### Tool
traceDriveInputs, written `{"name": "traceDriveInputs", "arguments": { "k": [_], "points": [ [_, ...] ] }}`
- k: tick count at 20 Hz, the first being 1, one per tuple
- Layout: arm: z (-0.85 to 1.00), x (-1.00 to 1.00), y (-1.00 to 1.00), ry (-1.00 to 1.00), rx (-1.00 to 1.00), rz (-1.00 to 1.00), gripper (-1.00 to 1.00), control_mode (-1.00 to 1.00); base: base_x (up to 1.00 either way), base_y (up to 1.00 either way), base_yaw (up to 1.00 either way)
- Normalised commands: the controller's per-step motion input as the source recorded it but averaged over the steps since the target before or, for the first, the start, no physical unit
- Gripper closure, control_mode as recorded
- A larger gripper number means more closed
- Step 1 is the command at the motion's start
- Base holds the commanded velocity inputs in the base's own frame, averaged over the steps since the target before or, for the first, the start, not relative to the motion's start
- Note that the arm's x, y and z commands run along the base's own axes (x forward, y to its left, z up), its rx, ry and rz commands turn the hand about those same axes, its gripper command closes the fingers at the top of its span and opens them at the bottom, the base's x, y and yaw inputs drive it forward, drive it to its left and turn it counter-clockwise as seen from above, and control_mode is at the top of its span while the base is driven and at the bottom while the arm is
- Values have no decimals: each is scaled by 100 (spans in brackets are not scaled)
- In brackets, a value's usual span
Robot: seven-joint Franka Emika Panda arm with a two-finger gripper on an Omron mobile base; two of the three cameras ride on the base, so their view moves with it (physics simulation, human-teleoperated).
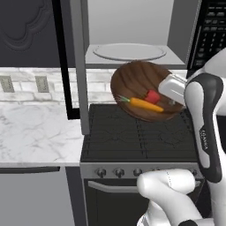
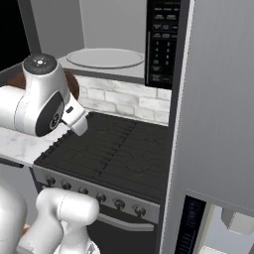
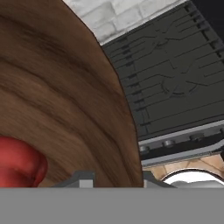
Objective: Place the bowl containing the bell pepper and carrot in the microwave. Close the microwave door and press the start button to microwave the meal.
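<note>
Looking at the left base view, you find the bowl point(image 1: 142, 86) in the centre of the frame, held up off the stovetop point(image 1: 141, 134) and tipped so its inside faces the camera. The carrot point(image 1: 143, 104) lies low in it, with the bell pepper point(image 1: 153, 96) touching it just above. The gripper point(image 1: 176, 98) meets the bowl's right rim, at the right centre of the frame, but the white hand covers the fingertips there.

The hand view gives you what that view hides: the bowl's brown wood grain point(image 3: 61, 96) fills the left half, its rim passing down between the two finger tips at the bottom edge, so the gripper is clamped on the rim. The bell pepper point(image 3: 19, 164) shows as a red lump at the lower left.

In the right base view the arm blocks nearly all of the bowl point(image 2: 72, 84); you get just a brown sliver at the left centre. That view shows you the microwave point(image 2: 124, 44) better: its pale cavity and round turntable point(image 2: 105, 58) at the upper centre, the black button panel point(image 2: 161, 44) to their right.

The microwave door point(image 1: 75, 62) stands swung open, running down the upper left of the left base view.
</note>
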Motion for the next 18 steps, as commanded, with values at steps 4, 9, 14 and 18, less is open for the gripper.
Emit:
{"name": "traceDriveInputs", "arguments": {
  "k": [4, 9, 14, 18],
  "points": [
    [26, 16, -23, 0, 0, -16, 100, -100, 0, 0, 0],
    [37, 18, -1, 0, 0, -21, 100, -100, 0, 0, 0],
    [34, 12, 0, 0, 6, -17, 100, -100, 0, 0, 0],
    [25, 11, 0, 0, 20, -11, 100, -100, 0, 0, 0]
  ]
}}
